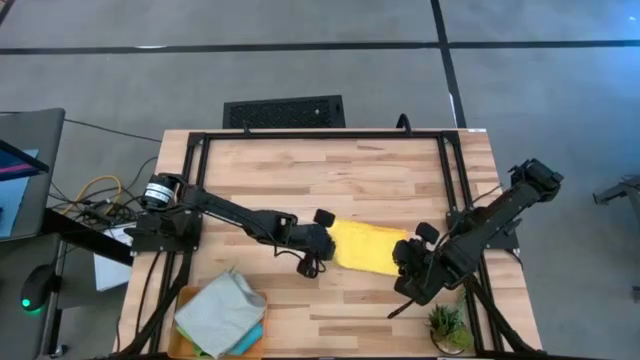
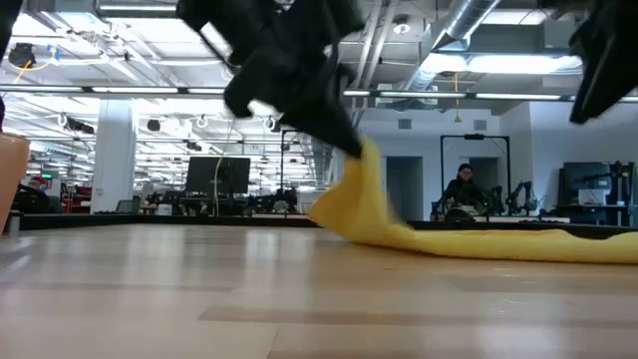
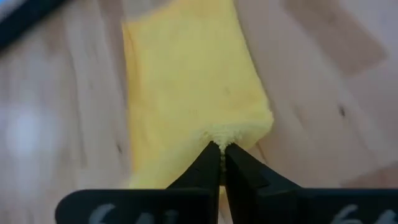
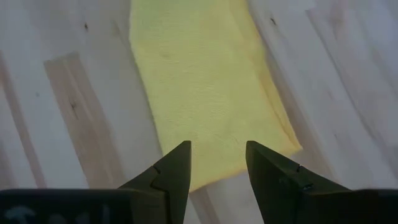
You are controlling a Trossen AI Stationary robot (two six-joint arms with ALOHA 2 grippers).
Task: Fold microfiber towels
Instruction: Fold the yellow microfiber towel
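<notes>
Between left claw [image 3: 222,151] tips, yellow towel [image 3: 186,87] edge

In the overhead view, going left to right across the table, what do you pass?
Folded towel stack on the orange tray → left gripper, shut on the yellow towel's end → yellow towel → right gripper, open over its other end → small potted plant.

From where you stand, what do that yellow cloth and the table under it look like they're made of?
The yellow towel looks like soft, matte microfiber or terry: a fine nubby pile shows, and it drapes limply where the left gripper pinches its edge. The table looks like pale wood, probably butcher block with a smooth finish: joined strips and grain lines show.
</notes>
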